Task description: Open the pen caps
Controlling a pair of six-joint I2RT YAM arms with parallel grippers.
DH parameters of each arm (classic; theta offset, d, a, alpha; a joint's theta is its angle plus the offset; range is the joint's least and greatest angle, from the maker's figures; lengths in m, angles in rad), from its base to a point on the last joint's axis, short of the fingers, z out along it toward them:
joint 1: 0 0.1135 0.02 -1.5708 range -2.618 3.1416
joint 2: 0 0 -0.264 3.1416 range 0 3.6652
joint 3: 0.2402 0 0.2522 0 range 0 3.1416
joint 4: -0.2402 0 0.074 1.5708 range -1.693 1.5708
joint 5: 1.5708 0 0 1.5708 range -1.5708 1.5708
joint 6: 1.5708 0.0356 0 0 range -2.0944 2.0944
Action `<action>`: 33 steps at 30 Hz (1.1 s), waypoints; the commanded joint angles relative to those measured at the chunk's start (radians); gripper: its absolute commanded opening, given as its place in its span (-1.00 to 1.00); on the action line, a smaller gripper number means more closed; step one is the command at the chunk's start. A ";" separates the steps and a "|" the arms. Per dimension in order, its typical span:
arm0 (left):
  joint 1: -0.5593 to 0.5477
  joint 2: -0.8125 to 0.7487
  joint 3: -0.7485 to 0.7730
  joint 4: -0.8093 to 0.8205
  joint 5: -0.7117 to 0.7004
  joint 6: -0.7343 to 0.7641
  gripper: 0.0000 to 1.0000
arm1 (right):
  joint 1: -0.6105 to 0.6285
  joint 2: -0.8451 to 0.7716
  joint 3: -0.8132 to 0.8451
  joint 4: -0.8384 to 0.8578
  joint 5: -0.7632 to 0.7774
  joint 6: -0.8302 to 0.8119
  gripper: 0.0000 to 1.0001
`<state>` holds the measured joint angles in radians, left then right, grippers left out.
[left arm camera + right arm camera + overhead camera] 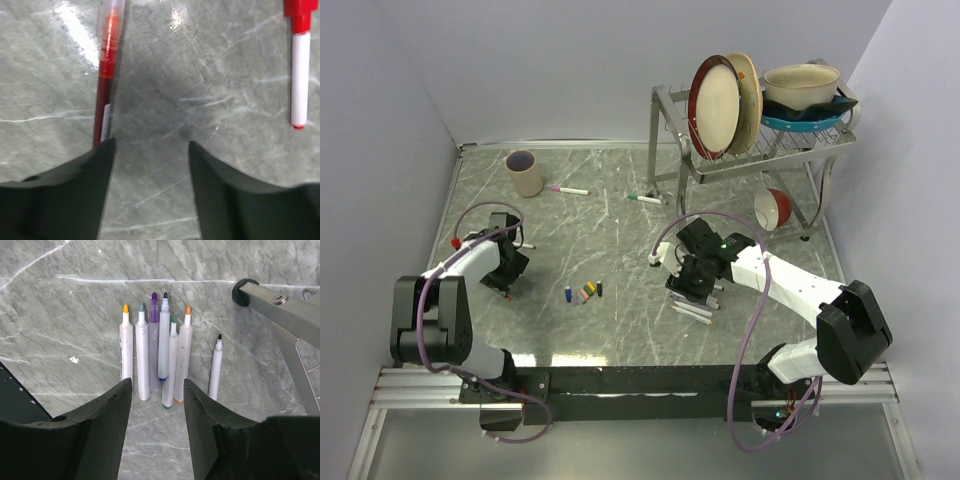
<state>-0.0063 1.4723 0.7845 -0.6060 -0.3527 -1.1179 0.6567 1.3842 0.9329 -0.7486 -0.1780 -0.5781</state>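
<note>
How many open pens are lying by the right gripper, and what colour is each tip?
yellow-tipped pen: 1
grey-tipped pen: 1
purple-tipped pen: 1
dark-blue-tipped pen: 1
green-tipped pen: 1
orange-tipped pen: 1
black-tipped pen: 1
Total: 7

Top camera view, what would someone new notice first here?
Probably the dish rack at the far right, with big plates standing on edge in it. Next comes the small cluster of coloured caps lying loose near the middle of the view. In the right wrist view, a row of uncapped pens lies side by side just ahead of the open right pincer.
</note>
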 commanded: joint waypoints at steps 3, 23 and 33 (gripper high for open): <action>0.003 -0.136 -0.013 -0.050 -0.032 -0.009 0.55 | 0.004 -0.017 0.004 -0.008 -0.014 -0.012 0.07; 0.147 -0.050 -0.076 -0.024 0.047 -0.026 0.28 | 0.004 -0.036 0.001 -0.006 -0.023 -0.016 0.07; 0.160 -0.058 -0.091 0.031 0.113 0.029 -0.81 | 0.001 -0.040 0.000 -0.008 -0.025 -0.017 0.07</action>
<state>0.1551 1.4067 0.7170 -0.6743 -0.3325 -1.1015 0.6567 1.3800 0.9329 -0.7494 -0.1925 -0.5827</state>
